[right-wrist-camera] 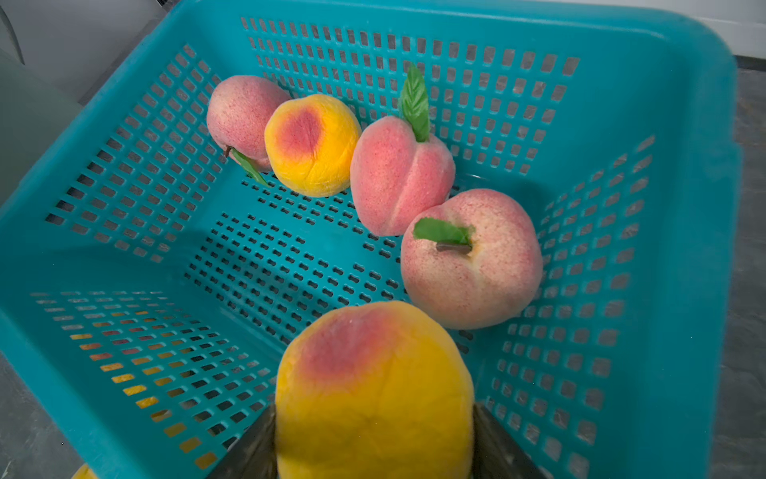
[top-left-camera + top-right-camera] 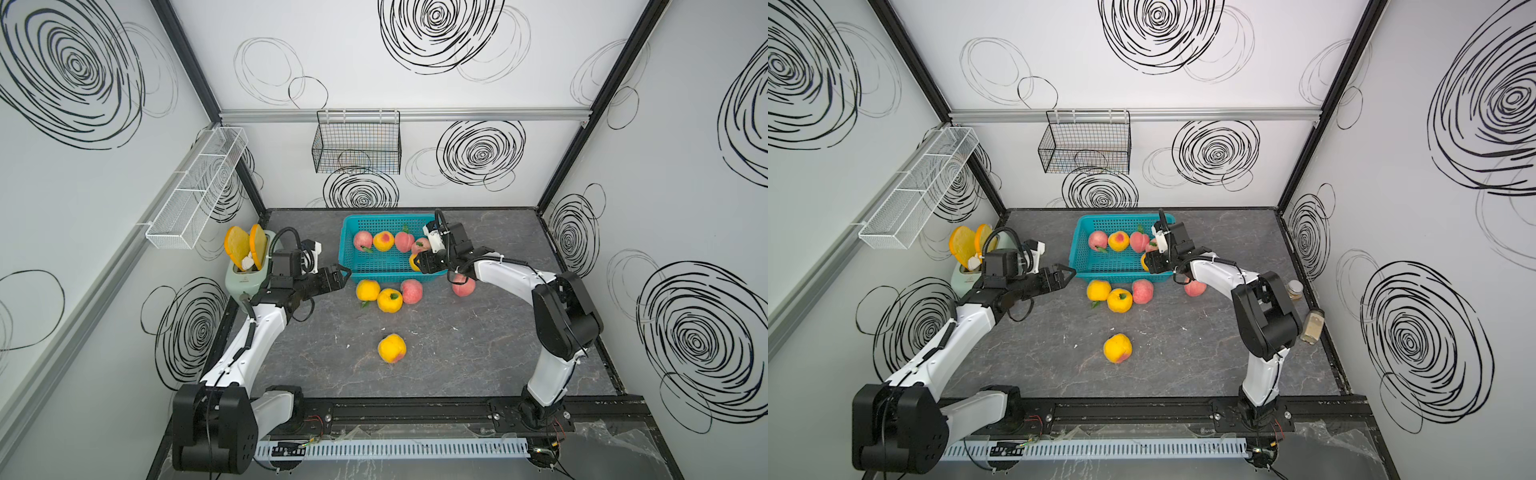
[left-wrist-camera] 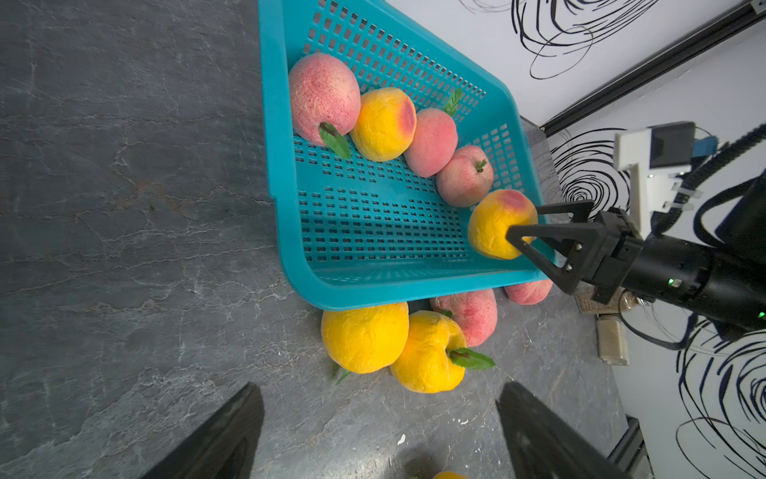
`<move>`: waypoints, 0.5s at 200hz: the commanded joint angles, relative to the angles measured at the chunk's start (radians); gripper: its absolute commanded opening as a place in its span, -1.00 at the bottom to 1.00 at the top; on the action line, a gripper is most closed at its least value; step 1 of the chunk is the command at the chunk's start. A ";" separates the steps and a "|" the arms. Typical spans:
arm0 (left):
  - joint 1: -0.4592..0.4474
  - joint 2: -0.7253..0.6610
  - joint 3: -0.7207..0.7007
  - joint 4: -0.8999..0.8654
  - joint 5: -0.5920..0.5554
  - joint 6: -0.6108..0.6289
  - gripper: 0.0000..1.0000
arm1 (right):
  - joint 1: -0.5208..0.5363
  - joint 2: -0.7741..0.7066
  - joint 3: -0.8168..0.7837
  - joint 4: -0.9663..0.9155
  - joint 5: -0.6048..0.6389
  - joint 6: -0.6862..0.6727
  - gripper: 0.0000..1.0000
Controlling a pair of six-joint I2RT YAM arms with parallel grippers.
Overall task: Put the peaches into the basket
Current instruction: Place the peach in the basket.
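Yellow peach (image 1: 373, 394), four others (image 1: 472, 265) in basket (image 1: 684, 166)

You have bright, even, diffuse light in both top views. The peaches (image 2: 390, 300) lying on the table (image 2: 457, 357) cast only short, soft shadows. The wide lens stretches the side walls (image 2: 83, 208) toward the frame edges. In the right wrist view the yellow peach (image 1: 373, 394) nearest the lens is soft, while the basket (image 1: 684, 124) is sharp and its floor is partly shaded. In the left wrist view the left gripper (image 3: 378, 392) shows as two dark, blurred wedges.
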 commanded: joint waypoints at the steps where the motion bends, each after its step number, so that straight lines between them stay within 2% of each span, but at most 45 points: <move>1: 0.012 -0.004 -0.004 0.020 0.018 0.011 0.84 | 0.014 0.024 0.033 -0.057 0.053 -0.039 0.37; 48: 0.014 -0.003 -0.005 0.023 0.020 0.007 0.85 | 0.028 0.060 0.075 -0.114 0.142 -0.080 0.39; 78: 0.014 -0.002 -0.005 0.023 0.021 0.007 0.85 | 0.049 0.079 0.097 -0.142 0.204 -0.103 0.53; 100: 0.015 -0.001 -0.005 0.023 0.021 0.007 0.85 | 0.059 0.067 0.086 -0.130 0.204 -0.103 0.60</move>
